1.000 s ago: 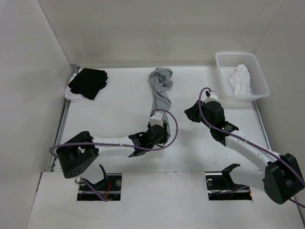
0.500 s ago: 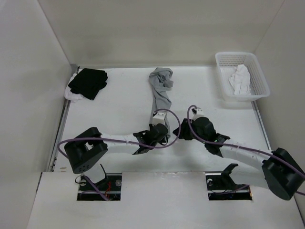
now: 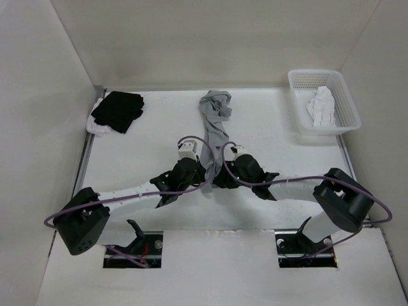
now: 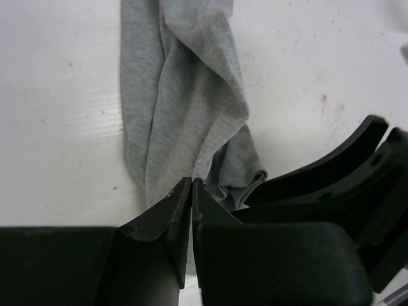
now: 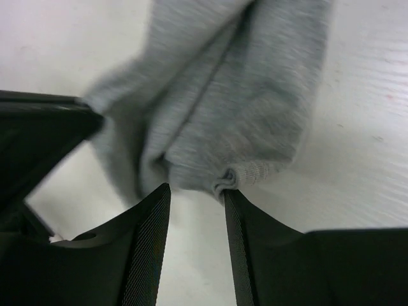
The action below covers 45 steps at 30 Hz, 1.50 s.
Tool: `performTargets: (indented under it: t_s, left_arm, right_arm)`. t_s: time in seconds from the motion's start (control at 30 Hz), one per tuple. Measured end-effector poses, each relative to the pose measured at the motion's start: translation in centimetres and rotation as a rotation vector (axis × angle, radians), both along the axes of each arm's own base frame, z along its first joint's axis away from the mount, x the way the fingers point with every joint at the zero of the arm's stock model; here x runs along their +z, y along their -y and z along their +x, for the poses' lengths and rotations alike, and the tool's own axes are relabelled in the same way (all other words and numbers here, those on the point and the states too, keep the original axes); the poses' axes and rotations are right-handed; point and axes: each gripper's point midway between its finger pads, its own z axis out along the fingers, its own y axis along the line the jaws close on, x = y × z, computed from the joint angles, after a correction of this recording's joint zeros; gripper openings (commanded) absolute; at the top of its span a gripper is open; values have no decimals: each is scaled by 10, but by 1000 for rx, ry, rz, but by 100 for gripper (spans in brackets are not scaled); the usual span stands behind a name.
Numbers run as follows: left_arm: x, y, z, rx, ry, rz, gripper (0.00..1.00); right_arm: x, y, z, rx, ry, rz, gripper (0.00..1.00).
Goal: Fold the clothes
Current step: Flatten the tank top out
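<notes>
Having swung across, the right tool (image 5: pixel 196 191) gapes at the near hem of the clothes (image 4: pixel 178 95) (stretched away ahead on the worktop (image 3: pixel 146 140)), beside the left tool (image 4: pixel 192 185), newly clamped on that hem.

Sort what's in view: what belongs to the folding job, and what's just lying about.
Job: grey garment; left hand, shut on its near end; right hand, open at its hem.
Lying about: black garment; white garment under it; basket holding white cloth.
</notes>
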Motion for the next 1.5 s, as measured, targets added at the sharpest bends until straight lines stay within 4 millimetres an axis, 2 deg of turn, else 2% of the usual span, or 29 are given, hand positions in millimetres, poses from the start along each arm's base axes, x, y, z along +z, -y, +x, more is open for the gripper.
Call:
performTargets:
  t_s: [0.07, 0.13, 0.27, 0.33, 0.47, 0.6, 0.67, 0.73, 0.83, 0.9, 0.93, 1.0, 1.07, 1.1, 1.2, 1.27, 1.37, 1.5]
  left_arm:
    - [-5, -2, -2, -6, -16, 0, 2]
    - [-7, -6, -4, -4, -24, -8, 2]
    - [-4, -28, 0, 47, -22, -43, 2]
    - [-1, -43, 6, 92, -20, -68, 2]
    - [5, -67, 17, 164, -15, -120, 3]
    - [11, -88, 22, 216, -6, -170, 3]
    - [5, -99, 22, 241, -20, -189, 3]
    - [-8, -109, 18, 265, -54, -194, 6]
    - [-31, -123, 10, 303, -111, -191, 14]
    - [-41, -132, 5, 330, -138, -189, 22]
    - [-42, -136, 5, 342, -142, -192, 24]
    - [-41, -141, 5, 360, -139, -200, 26]
    - [-34, -144, 6, 368, -117, -211, 26]
    - [-31, -144, 6, 365, -109, -215, 26]
    - [-26, -142, 1, 355, -93, -209, 30]
    - [-27, -138, -5, 340, -99, -198, 35]
    - [-37, -134, -15, 333, -136, -158, 39]
    - [-57, -140, -26, 365, -193, -81, 43]
  right_arm:
    - [6, -7, 1, 7, 17, 13, 48]
    - [11, -11, 3, 7, 33, 22, 45]
    - [7, -11, 11, -27, 35, 6, 13]
    - [1, -6, 15, -63, 28, -19, 4]
    - [7, 7, 19, -124, 51, -36, 4]
    - [44, 28, 9, -189, 100, 54, 10]
    - [53, 38, -1, -220, 96, 109, 13]
    - [43, 45, -15, -238, 54, 123, 16]
    - [3, 60, -49, -241, -58, 47, 31]
    - [-11, 71, -65, -245, -96, -12, 36]
    - [-11, 74, -68, -249, -91, -29, 36]
    - [-2, 75, -66, -245, -49, -46, 26]
    - [15, 68, -58, -219, 5, -67, 16]
    - [25, 62, -52, -204, 33, -76, 15]
    - [55, 36, -33, -147, 122, -96, 20]
    - [66, 17, -23, -96, 170, -125, 21]
    - [61, -9, -15, -21, 200, -187, 24]
    - [35, -33, -8, 61, 196, -283, 35]
